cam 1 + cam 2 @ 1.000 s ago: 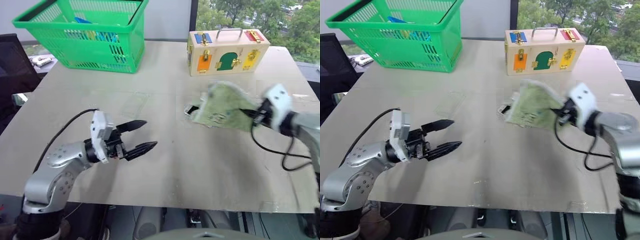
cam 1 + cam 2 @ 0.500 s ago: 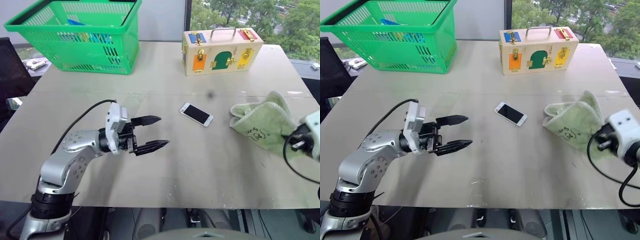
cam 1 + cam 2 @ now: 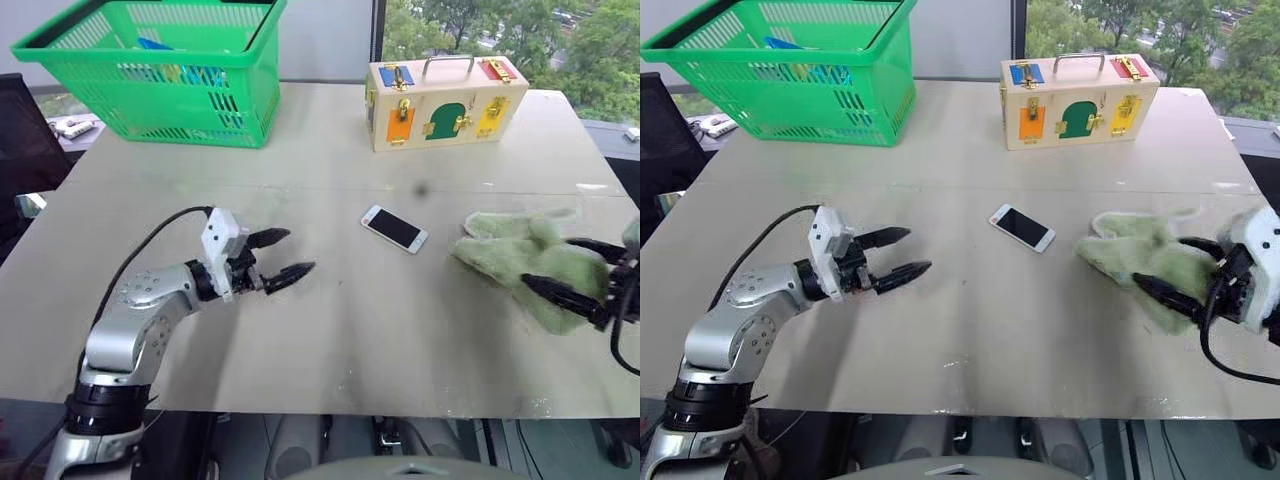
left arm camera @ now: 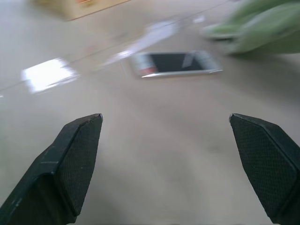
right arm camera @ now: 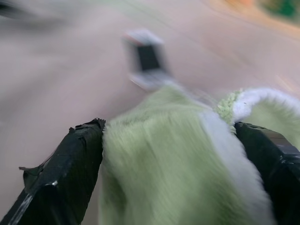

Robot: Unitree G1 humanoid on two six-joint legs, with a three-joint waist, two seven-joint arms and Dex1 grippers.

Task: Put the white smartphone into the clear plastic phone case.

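My left gripper (image 3: 283, 257) and right gripper (image 3: 572, 274) stood spread and empty; the slick, rigid phone (image 3: 394, 228) looked best pinched across its long edges.

A fluffy pale green cloth (image 3: 520, 258), a glossy glass-fronted white smartphone (image 3: 394, 228), a green plastic mesh basket (image 3: 160, 65), a painted wooden box (image 3: 450, 100), and a matt beige table (image 3: 330, 330).

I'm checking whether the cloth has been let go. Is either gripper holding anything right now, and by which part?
Nothing is held. The right gripper stands open around the near end of the pale green cloth; the left gripper is open over bare table.
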